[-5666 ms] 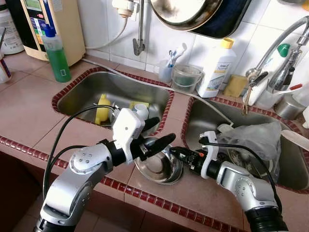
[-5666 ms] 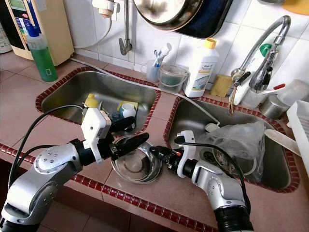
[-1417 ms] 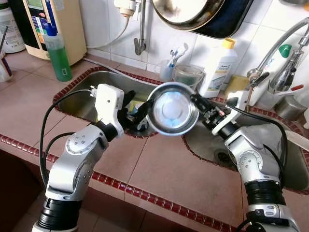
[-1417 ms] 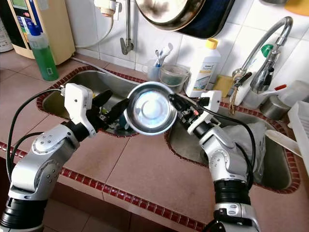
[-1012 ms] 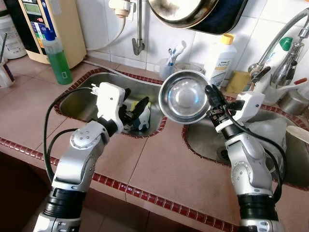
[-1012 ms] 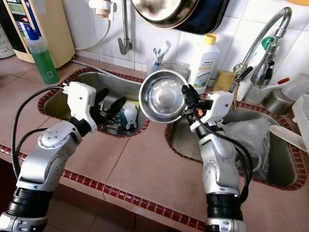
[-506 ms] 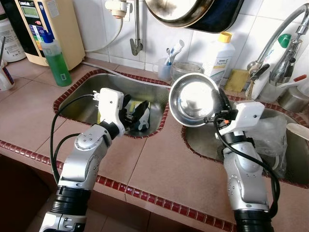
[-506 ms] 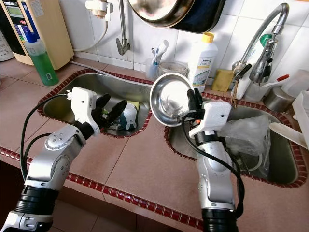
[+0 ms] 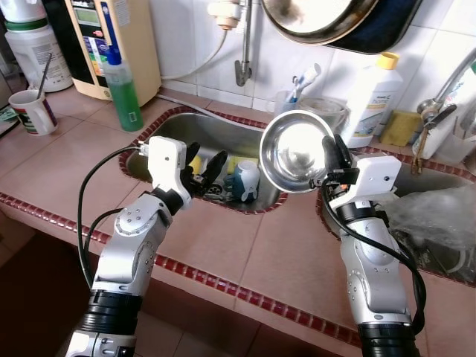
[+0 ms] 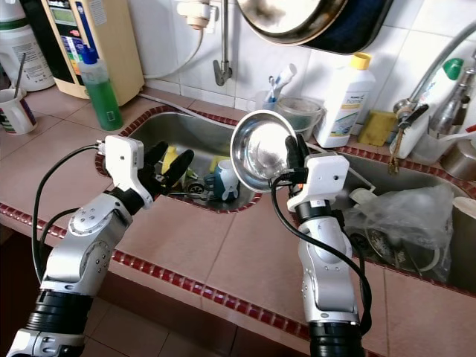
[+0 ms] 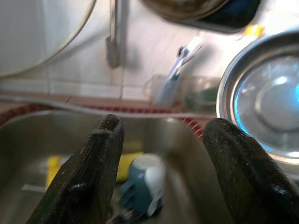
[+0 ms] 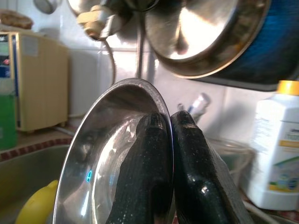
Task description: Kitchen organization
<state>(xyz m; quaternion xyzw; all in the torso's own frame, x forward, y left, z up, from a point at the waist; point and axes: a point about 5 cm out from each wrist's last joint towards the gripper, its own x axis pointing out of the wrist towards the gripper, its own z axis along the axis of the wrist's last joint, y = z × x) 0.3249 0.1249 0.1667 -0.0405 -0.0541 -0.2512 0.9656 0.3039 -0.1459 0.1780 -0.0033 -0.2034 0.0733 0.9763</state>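
Observation:
A shiny steel bowl (image 9: 296,151) is held up on edge above the divider between the two sinks, its hollow facing me. My right gripper (image 9: 332,155) is shut on its rim; in the right wrist view both fingers (image 12: 154,154) pinch the bowl (image 12: 100,172). My left gripper (image 9: 205,165) stands open over the front edge of the left sink (image 9: 190,132), with nothing between its fingers (image 11: 100,158). Beyond them a blue cup (image 11: 142,179) lies in the basin.
The left sink also holds a yellow bottle (image 9: 195,161). A crumpled plastic bag (image 9: 439,223) lies in the right sink. A green soap bottle (image 9: 123,88), a mug (image 9: 33,111), a white detergent bottle (image 9: 375,97) and a hanging pan (image 9: 320,15) stand around. Bare tiled counter (image 9: 230,238) lies in front.
The bowl went from lying on the counter to being held up on edge by my right gripper. My left gripper drew back toward the left sink. The camera swung left.

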